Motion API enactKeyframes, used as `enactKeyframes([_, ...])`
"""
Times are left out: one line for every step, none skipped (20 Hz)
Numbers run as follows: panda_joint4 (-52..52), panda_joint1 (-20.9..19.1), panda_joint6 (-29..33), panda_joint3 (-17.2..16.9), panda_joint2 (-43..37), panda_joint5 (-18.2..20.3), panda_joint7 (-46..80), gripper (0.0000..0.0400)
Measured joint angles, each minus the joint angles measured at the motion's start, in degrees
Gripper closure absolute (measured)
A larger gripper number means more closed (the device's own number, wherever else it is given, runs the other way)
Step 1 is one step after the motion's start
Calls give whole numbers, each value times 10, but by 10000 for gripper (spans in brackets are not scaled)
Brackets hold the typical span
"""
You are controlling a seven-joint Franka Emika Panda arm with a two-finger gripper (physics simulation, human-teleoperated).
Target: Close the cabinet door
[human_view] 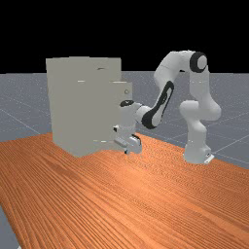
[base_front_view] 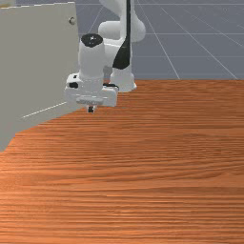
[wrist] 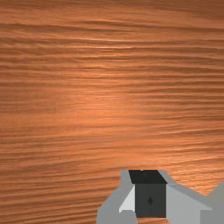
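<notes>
In the front view my gripper [base_front_view: 90, 109] points down at the lower free edge of the grey-beige cabinet door [base_front_view: 38, 62], its fingertips together with nothing between them. A small round knob [base_front_view: 72, 20] sits high on the door near that edge. The far view has the gripper [human_view: 127, 151] low over the table, in front of the door [human_view: 119, 89], which juts out open past the cabinet [human_view: 82, 107]; the knob [human_view: 126, 91] is above the hand. Whether hand and door touch, I cannot tell. Dark fingertips of the gripper [wrist: 150, 192] stand over bare wood in the wrist view.
The wooden table [base_front_view: 152, 167] spreads out below and around my hand. At the front view's far left, the door's lower edge slants down toward the viewer. My arm's base [human_view: 197, 153] stands on the table at the far view's right.
</notes>
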Motion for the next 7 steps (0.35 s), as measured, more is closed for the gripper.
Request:
enactKeyframes([-5, -7, 1, -12, -5, -1, -12, 400])
enactKeyframes([-8, -15, 2, -27, -8, -4, -25, 400])
enactKeyframes([-11, -25, 3, -44, -9, -7, -41, 400])
enactKeyframes([-13, -37, 3, -62, -8, -10, -55, 400])
enactKeyframes([-13, -48, 6, -78, -6, -14, -70, 400])
enactKeyframes([-13, -57, 12, -92, -5, -17, -81, 400])
enactKeyframes([-14, -62, 20, -104, -6, -19, -89, 400])
